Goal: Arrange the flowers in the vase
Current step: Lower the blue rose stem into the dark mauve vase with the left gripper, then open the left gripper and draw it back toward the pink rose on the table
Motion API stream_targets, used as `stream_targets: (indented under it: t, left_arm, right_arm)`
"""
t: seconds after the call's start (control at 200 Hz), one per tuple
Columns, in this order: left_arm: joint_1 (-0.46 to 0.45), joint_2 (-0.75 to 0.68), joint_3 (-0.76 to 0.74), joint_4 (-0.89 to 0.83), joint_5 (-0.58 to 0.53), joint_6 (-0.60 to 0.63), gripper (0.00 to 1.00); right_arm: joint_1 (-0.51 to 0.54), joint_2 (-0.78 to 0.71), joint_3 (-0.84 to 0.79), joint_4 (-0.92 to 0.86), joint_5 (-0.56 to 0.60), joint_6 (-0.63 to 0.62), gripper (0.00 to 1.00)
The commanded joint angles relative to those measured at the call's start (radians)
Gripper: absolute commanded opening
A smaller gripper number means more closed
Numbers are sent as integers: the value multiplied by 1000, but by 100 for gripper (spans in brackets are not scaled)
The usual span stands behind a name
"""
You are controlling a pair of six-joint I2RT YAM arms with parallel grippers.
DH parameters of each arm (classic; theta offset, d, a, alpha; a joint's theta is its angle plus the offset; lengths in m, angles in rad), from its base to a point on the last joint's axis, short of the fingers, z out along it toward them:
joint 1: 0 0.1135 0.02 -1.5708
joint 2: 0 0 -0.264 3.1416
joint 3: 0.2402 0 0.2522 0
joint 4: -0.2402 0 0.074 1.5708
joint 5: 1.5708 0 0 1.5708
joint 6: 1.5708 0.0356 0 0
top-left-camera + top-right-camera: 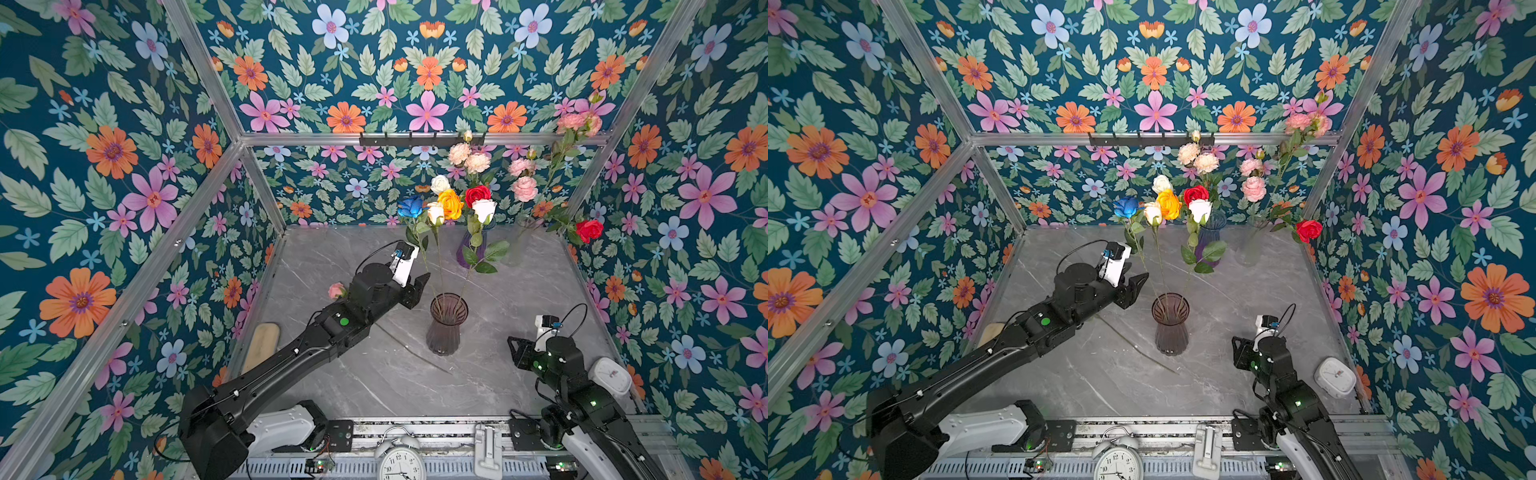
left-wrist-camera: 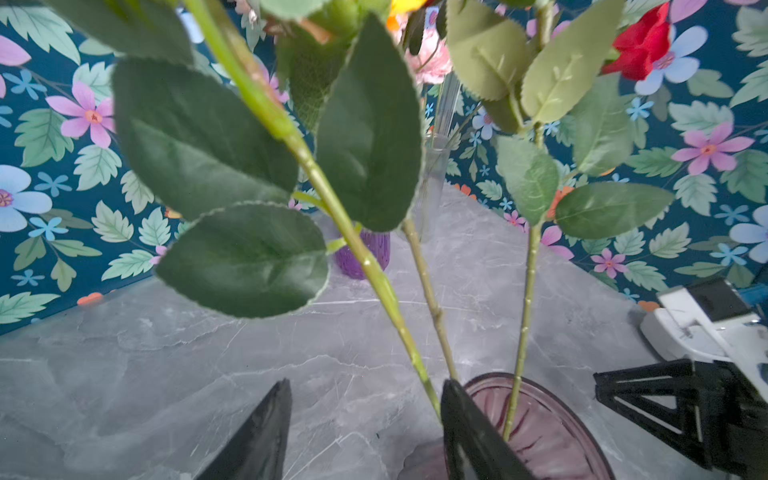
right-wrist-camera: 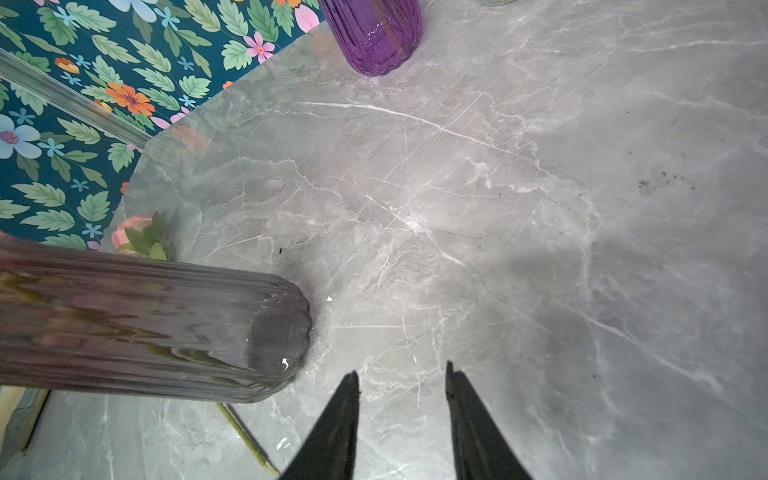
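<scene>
Stems of three long artificial roses stand in the smoky, ribbed glass vase (image 1: 446,332) near the middle of the grey marble-look surface (image 1: 374,386): a blue rose (image 1: 410,206), a cream rose (image 1: 435,214) and a white rose (image 1: 484,210), all leaning toward 12 o'clock in both top views. My left claw (image 1: 419,286) hangs at 10 o'clock of that vase's rim, just beside it. From its wrist camera I see the two black fingers (image 2: 257,436) spread apart and clamping nothing. The thickest green stem (image 2: 365,266) drops past the finger on the vase's side, and I cannot tell whether they touch. My right claw (image 3: 401,415) sits low at 4 o'clock of the vase, near its base but clear of it, its fingers (image 3: 332,432) parted over bare surface with nothing between them.

One pale pink bloom (image 1: 336,291) lies flat on the surface at 9 o'clock of the vase, beside my left arm (image 1: 291,357). Its thin stem (image 1: 415,351) runs under the arm and ends at about 6 o'clock of the vase. At 12 o'clock a purple ribbed glass vase (image 3: 374,37) carries a yellow-orange rose (image 1: 451,203), a red rose (image 1: 477,194) and peach ruffled blooms (image 1: 459,153). At 1 o'clock a clear glass vase (image 1: 519,245) holds pink ruffled blooms (image 1: 524,189) and a second red rose (image 1: 589,230) that droops toward 3 o'clock.
</scene>
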Motion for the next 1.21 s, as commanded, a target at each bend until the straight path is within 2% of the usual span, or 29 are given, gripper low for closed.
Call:
stream_targets:
  t: [0.0,0.16,0.28,0.44,0.54,0.63,0.75,0.83,0.995,1.095,1.2]
  left_arm:
    - [-1,8,24,-58,28,-33,60]
    - [0,-24,34,-40,87,-74,61]
    - [-1,-94,19,-58,78,-113,62]
    - [0,-214,-29,-115,23,-155,62]
    - [0,-273,-64,-183,-73,-203,60]
    - [2,-293,-92,-271,-157,-276,57]
    - [13,-279,-147,-349,-215,-347,59]
    - [66,-255,-192,-374,-209,-372,59]
    - [286,-186,-309,-292,-18,-425,57]
    - [311,-149,-345,-229,-30,-508,57]
    - [311,-108,-370,-175,-96,-648,58]
  right_arm:
    - [1,1,3,12,8,0,38]
    - [2,-5,3,8,8,0,38]
    - [1,-13,1,7,9,-1,38]
    - [1,-18,-1,7,3,-1,38]
    - [1,-18,-1,8,2,0,38]
    - [1,-18,-2,10,1,0,38]
    - [1,-19,-3,13,-4,-2,38]
    - [1,-15,-2,16,-5,-4,38]
    - [1,-8,-1,16,-11,-5,38]
    - [1,-13,-2,17,-9,-5,38]
    - [2,-1,-1,29,-11,-8,38]
